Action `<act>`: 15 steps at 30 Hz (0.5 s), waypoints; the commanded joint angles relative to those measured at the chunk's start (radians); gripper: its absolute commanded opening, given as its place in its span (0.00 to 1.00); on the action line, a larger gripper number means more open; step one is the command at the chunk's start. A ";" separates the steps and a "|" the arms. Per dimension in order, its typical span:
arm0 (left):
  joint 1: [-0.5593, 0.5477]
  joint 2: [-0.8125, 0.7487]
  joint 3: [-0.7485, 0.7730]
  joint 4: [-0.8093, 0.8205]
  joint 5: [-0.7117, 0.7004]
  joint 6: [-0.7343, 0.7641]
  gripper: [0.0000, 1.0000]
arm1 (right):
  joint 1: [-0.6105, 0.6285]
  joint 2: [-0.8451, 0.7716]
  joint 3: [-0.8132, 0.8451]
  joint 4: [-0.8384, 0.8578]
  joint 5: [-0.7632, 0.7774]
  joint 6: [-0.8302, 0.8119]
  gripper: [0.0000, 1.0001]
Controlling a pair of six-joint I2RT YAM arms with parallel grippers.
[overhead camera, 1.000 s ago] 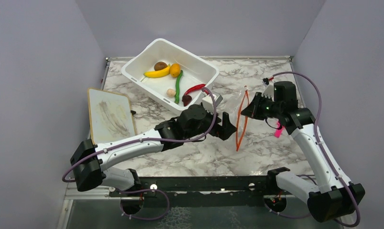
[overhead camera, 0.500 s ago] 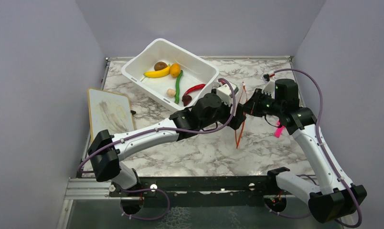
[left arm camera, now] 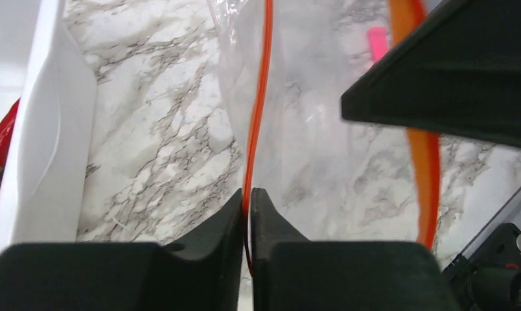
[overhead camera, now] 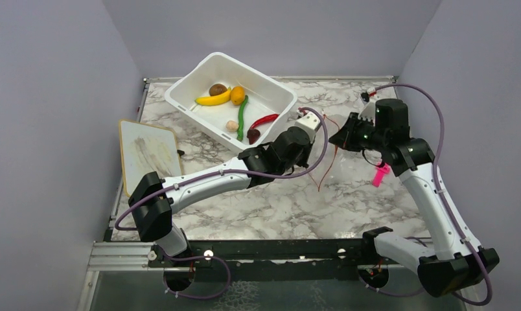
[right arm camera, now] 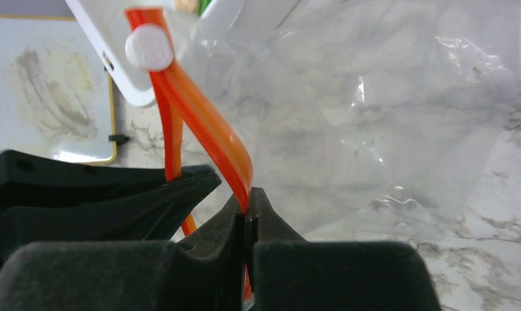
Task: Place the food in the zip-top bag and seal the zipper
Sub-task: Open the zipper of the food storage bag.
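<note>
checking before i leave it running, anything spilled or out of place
Nothing stands out: the food sits inside the white tub, and the left end effector and right end effector each pinch the zipper.

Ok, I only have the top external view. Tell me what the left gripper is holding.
Observer: In the left wrist view the left gripper is pinched shut on one thin lip of the zipper.
Operator: Now give me the other lip.
Observer: The other lip stands apart from the pinched one, so the mouth gapes.
Operator: Check the right side too.
Observer: In the right wrist view the right gripper is shut on the zipper as well, the clear zip-top bag spread beyond it.
</note>
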 commanded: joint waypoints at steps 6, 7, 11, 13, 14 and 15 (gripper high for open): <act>0.037 -0.037 -0.091 0.024 0.049 -0.164 0.00 | 0.009 0.041 0.215 -0.140 0.205 -0.085 0.01; 0.046 -0.025 -0.102 0.023 0.067 -0.186 0.00 | 0.013 0.046 0.207 -0.146 0.209 -0.090 0.01; 0.091 -0.009 -0.171 0.033 0.144 -0.268 0.00 | 0.022 0.082 0.154 -0.195 0.310 -0.138 0.01; 0.116 -0.025 -0.218 0.078 0.207 -0.305 0.00 | 0.025 0.087 0.124 -0.203 0.336 -0.155 0.01; 0.120 -0.031 -0.238 0.107 0.230 -0.314 0.03 | 0.026 0.081 0.107 -0.192 0.328 -0.157 0.01; 0.122 -0.034 -0.252 0.133 0.253 -0.316 0.07 | 0.028 0.071 0.086 -0.172 0.297 -0.158 0.01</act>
